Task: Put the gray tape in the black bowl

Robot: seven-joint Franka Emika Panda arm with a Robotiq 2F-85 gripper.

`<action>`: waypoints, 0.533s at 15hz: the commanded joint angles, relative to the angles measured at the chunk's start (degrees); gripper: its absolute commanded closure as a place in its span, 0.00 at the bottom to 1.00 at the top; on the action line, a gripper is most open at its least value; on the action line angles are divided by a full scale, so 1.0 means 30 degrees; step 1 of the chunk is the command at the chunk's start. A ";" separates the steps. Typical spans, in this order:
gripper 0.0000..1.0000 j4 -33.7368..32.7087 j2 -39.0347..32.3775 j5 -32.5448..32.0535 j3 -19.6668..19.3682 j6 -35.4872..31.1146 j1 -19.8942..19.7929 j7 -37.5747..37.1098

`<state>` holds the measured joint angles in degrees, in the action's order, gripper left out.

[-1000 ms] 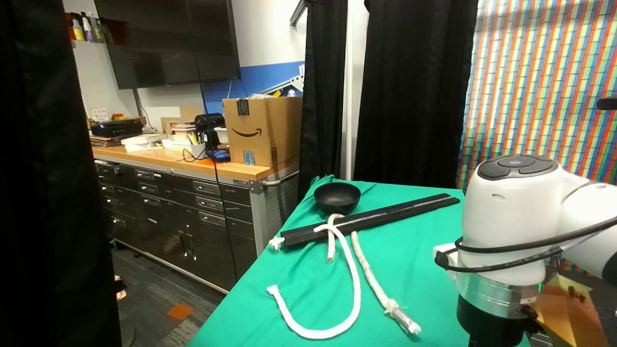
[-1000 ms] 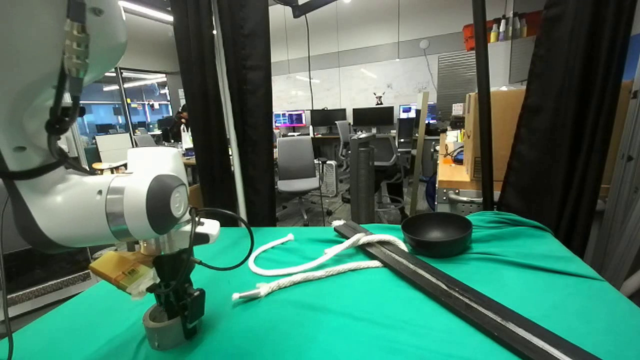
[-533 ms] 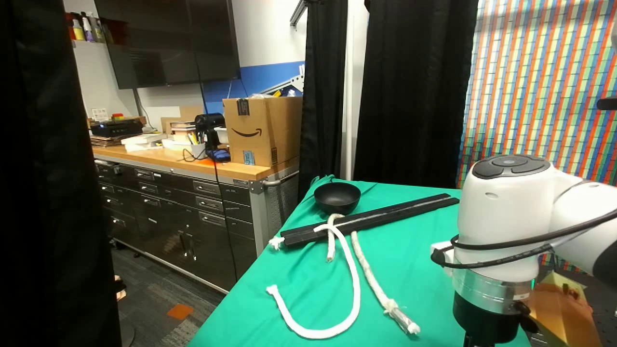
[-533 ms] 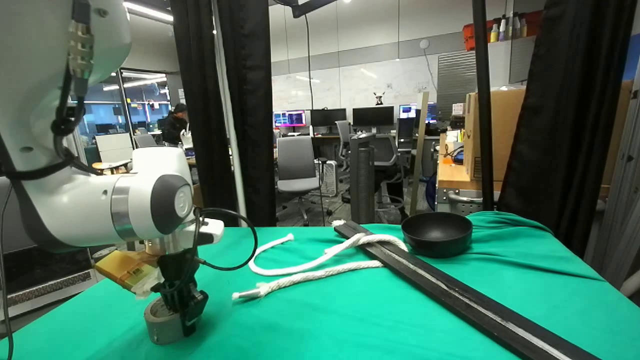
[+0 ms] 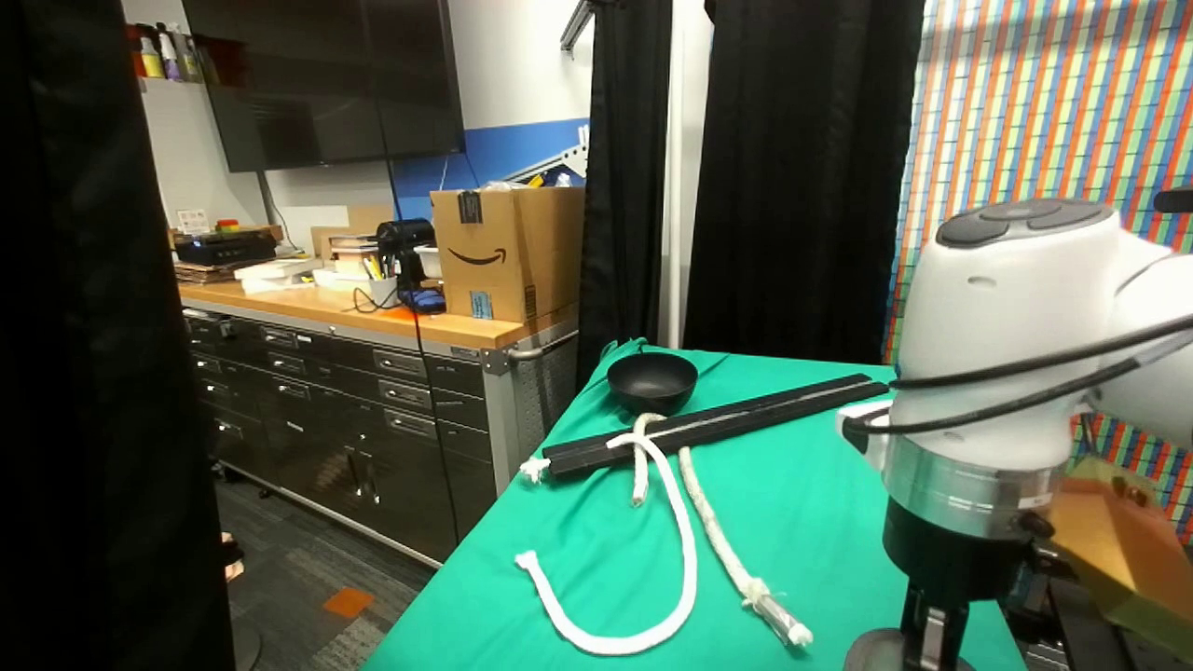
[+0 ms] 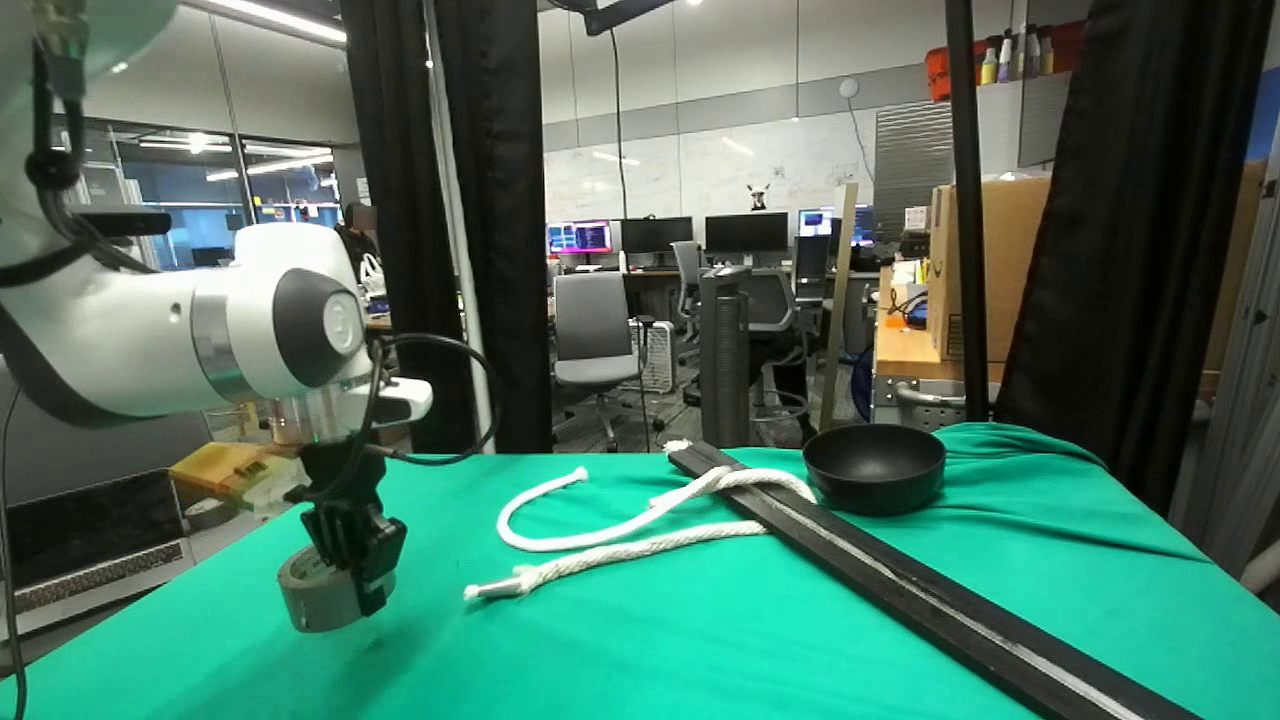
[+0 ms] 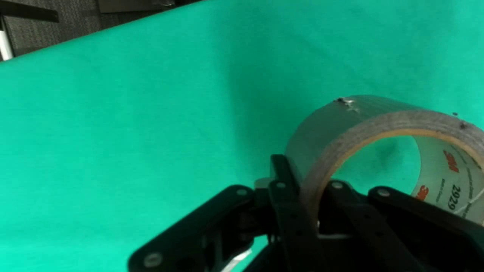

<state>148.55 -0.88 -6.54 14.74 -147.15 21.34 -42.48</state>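
The gray tape (image 6: pixel 318 603) is a thick ring with a pale inner core. It is held a little above the green cloth in an exterior view, with its shadow on the cloth below. My gripper (image 6: pixel 368 592) is shut on one side of its wall. In the wrist view the gripper (image 7: pixel 307 185) has one finger outside the roll and one inside the hollow of the tape (image 7: pixel 363 107). In an exterior view only part of the tape (image 5: pixel 873 650) shows at the bottom edge. The black bowl (image 5: pixel 652 396) stands upright at the table's far end, also seen in an exterior view (image 6: pixel 873 495).
A long black rod (image 6: pixel 900 590) lies on the green table cloth (image 6: pixel 640 640) beside the bowl. White rope (image 5: pixel 692 559) lies in curves on the cloth, partly over the rod. An orange-yellow block (image 6: pixel 225 475) is on the wrist. The table edge shows in the wrist view.
The gripper has risen with the gray tape, lifting it off the cloth. The arm has moved up in both exterior views. The bowl, rod and rope have not moved.
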 commanded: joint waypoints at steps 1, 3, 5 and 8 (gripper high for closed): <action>0.88 -0.0270 0.3299 0.0143 0.0560 0.2971 -0.0423 0.0044; 0.87 -0.0747 0.4562 0.0227 0.0502 0.4376 -0.0867 0.0617; 0.87 -0.1242 0.5918 -0.0683 0.0323 0.5576 -0.1684 0.0835; 0.88 -0.2265 0.7032 -0.2545 0.0058 0.6134 -0.3461 0.1342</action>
<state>144.24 15.94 -9.91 15.26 -131.22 15.68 -40.82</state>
